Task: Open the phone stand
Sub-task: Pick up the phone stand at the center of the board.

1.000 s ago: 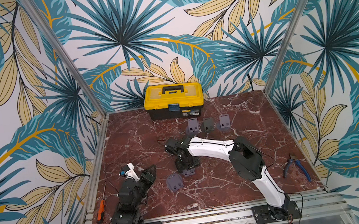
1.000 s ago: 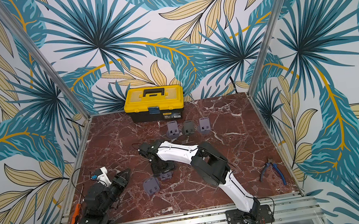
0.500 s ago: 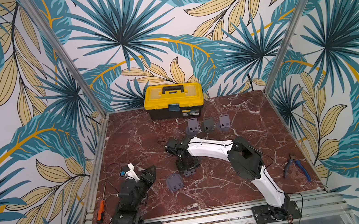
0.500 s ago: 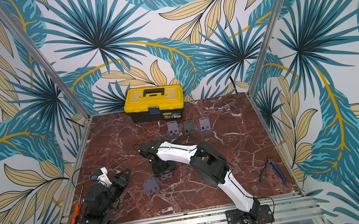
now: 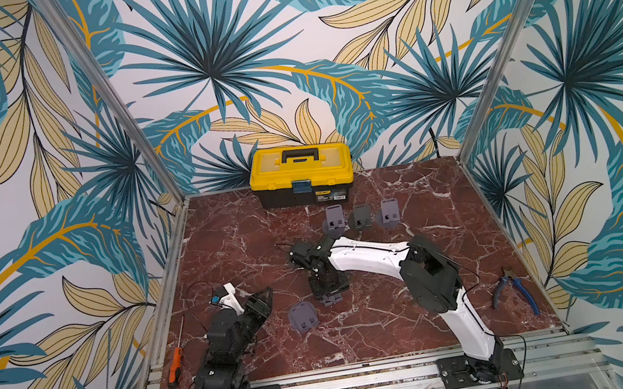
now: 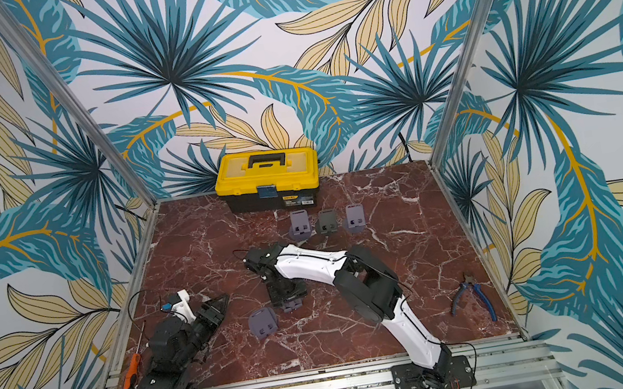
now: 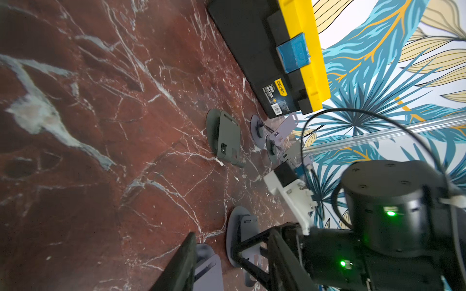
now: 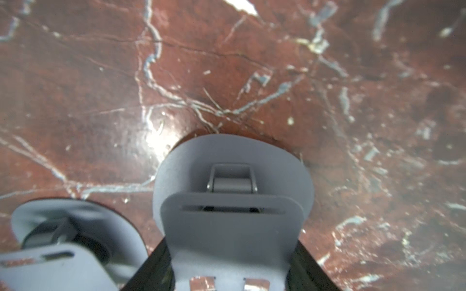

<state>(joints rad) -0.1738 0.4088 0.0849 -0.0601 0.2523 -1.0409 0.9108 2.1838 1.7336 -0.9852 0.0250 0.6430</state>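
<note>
You have the toolbox at the back of the table, three stands in a row before it, the phone stand mid-table, another stand just left of it, screwdriver far left, pliers far right.

Both top views are bright, evenly lit and sharp, with only faint soft shadows on the table. Left wrist view: darker near side smeared, wallpaper clear and strongly coloured. Right wrist view: soft overall, with a white glare patch beside the phone stand; the second stand is only slightly soft.
</note>
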